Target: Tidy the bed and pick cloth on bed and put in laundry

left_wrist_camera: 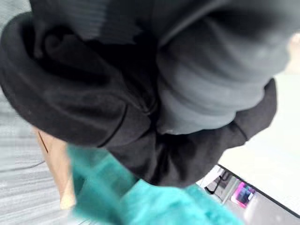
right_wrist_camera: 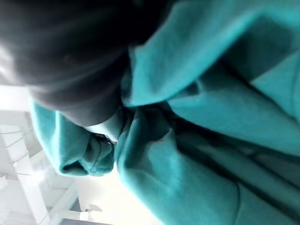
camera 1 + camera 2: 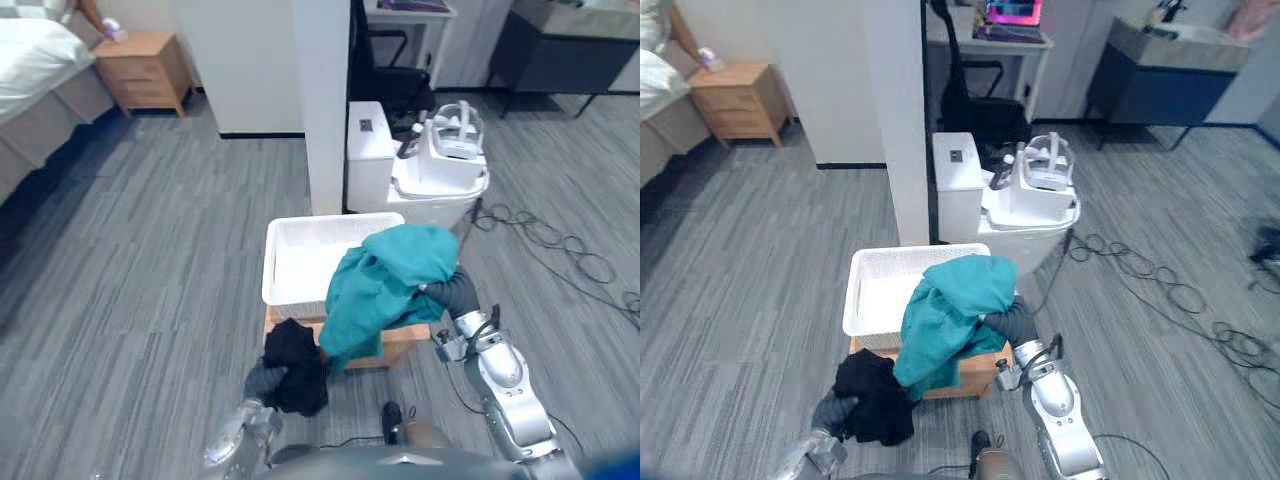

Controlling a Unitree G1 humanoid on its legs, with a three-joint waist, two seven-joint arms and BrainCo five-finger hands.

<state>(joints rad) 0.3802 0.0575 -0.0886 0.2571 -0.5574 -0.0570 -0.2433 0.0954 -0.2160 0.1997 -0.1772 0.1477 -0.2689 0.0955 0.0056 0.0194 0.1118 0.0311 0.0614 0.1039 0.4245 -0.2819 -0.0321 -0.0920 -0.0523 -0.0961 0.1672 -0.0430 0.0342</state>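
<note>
A teal cloth (image 3: 390,280) hangs bunched from my right hand (image 3: 455,293), draped over the near right corner of a white laundry basket (image 3: 300,222). In the right wrist view its folds (image 2: 197,117) gather into my grip. My left hand (image 3: 262,380) is low, in front of the basket's near left corner, with a black cloth (image 3: 297,365) wadded in it. The left wrist view shows that black cloth (image 1: 93,93) drawn in against the hand's dark cover. The basket looks empty inside and stands on a low wooden stool (image 3: 400,345).
A white pillar (image 3: 325,120) rises right behind the basket, with white boxes and a headset (image 3: 440,165) to its right. Cables (image 3: 560,245) loop over the floor at the right. The bed (image 3: 30,70) and a wooden nightstand (image 3: 145,70) are far left.
</note>
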